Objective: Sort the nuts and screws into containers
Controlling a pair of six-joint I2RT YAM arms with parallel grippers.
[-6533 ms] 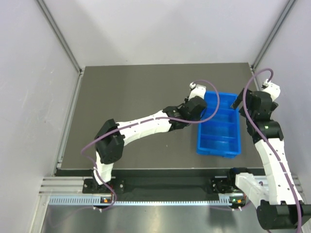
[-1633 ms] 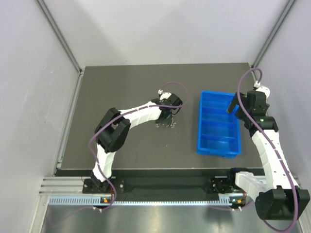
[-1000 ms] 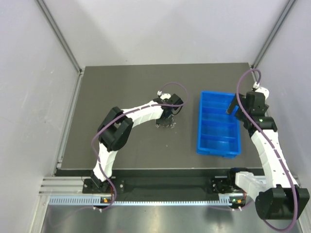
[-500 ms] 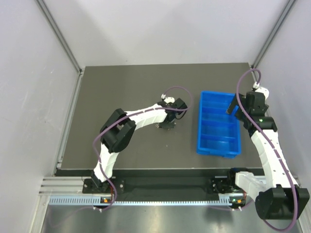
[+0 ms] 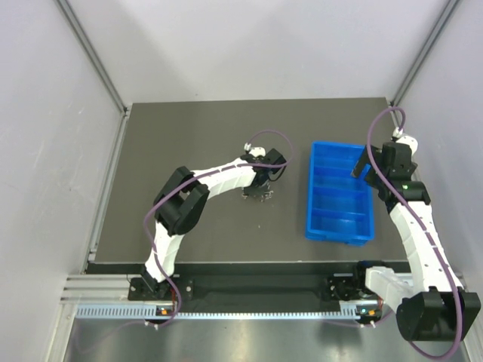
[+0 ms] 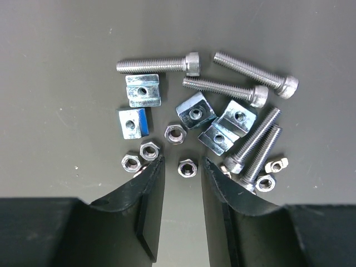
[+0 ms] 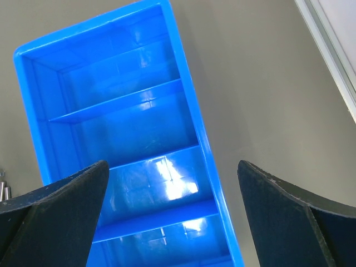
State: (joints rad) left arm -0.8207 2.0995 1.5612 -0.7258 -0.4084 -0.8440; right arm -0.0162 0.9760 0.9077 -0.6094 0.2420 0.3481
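Left gripper (image 6: 182, 163) hovering over hardware pile on table (image 6: 55, 55), jaws narrowly parted, straddling one hex nut (image 6: 187, 167), gripping nothing. Screws (image 6: 158, 65) and nuts (image 6: 175, 133) lying left of containers (image 7: 192, 119). Right gripper (image 7: 172, 169) hanging above containers, jaws wide, holding nothing. Hardware judged light, rigid, slippery steel: pinching nut across flats, screw mid-shaft. No legible markings showing.

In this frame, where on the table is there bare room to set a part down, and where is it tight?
Bare: the left half of the table, the far strip behind the tray, and the gap between tray and hardware. Crowded: screws and nuts packed close together at the left gripper.
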